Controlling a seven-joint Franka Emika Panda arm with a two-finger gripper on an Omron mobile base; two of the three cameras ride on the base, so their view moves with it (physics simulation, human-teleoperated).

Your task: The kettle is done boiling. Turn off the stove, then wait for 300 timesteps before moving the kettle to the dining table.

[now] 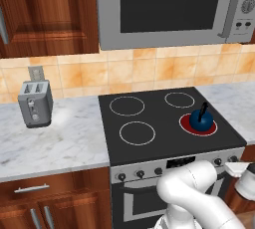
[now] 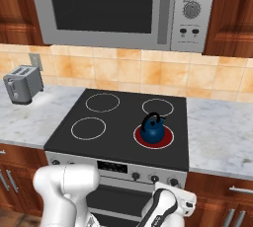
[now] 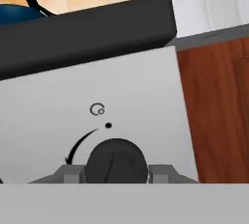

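White arm bent low, hand (image 3: pixel 116 169) straddling rightmost stove (image 3: pixel 87 38) knob (image 3: pixel 115 162)

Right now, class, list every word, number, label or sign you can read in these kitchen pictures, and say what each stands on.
No words or numbers can be read.
Stove front panel: a small ring mark, a dot and a curved arrow above the knob.
Stove display: too small to read.
Microwave panel: markings blurred, unreadable.

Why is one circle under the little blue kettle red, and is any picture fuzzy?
In both base views the burner under the kettle glows red, still lit. The hand view looks softest, with the knob huge and close.
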